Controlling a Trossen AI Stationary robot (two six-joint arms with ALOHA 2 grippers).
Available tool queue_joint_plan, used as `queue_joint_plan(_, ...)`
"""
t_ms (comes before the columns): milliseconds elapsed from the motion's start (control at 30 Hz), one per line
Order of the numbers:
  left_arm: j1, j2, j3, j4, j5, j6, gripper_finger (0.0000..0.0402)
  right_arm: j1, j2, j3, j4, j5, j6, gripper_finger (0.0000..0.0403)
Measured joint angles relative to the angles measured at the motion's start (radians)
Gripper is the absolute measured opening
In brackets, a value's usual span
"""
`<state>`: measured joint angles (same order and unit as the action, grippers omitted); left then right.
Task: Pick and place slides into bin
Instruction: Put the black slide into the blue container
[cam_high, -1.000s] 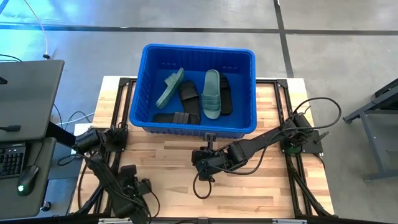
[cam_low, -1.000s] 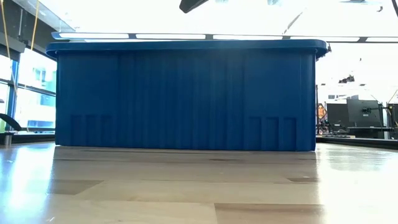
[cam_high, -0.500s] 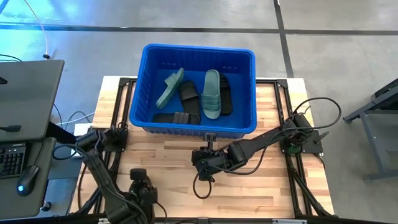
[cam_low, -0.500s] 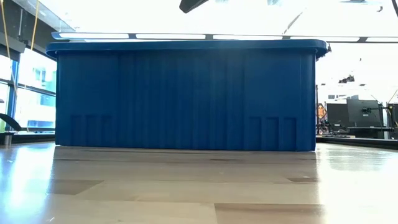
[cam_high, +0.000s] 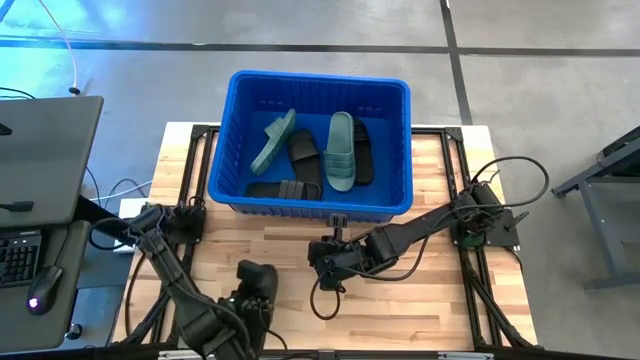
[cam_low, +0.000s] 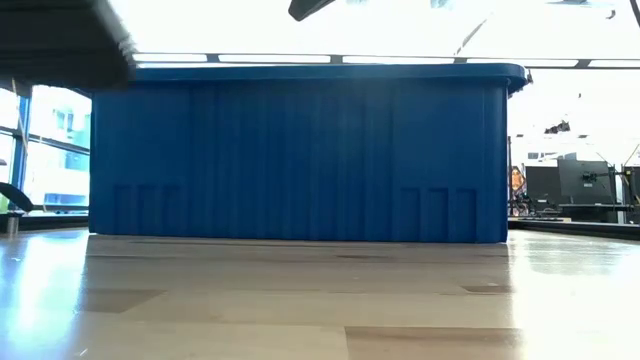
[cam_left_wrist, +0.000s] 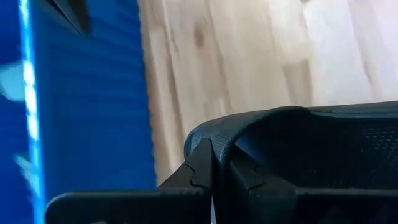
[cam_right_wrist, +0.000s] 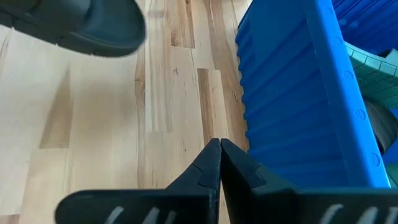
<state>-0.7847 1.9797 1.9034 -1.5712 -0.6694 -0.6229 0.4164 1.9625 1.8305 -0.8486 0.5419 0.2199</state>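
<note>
At lower left of the high view, the left gripper (cam_high: 258, 285) is clenched on a black slide (cam_high: 262, 276), long axis running roughly up-down, toe end uncertain. The bin (cam_high: 235, 110) lies up-frame and slightly right, holding five slides. At centre, the right gripper (cam_high: 322, 252) waits, pinched empty.

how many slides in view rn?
6. Five in the bin: two green slides, three black slides between, right of, and in front of them. Sixth black slide in the left gripper, above the table before the bin. More could hide underneath.
</note>
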Motion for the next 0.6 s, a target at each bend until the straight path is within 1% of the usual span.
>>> queue_joint_plan(133,0.029,0.0,0.048,0.0,-0.048,0.104,0.0002,0.0,0.0,0.0,0.0,0.0,0.0,0.0)
queue_joint_plan(300,0.068,0.0,0.11,0.0,-0.081,0.191,0.0002,0.0,0.0,0.0,0.0,0.0,0.0,0.0)
queue_joint_plan(600,0.13,0.0,0.272,0.0,-0.156,0.354,0.0001,0.0,0.0,0.0,0.0,0.0,0.0,0.0)
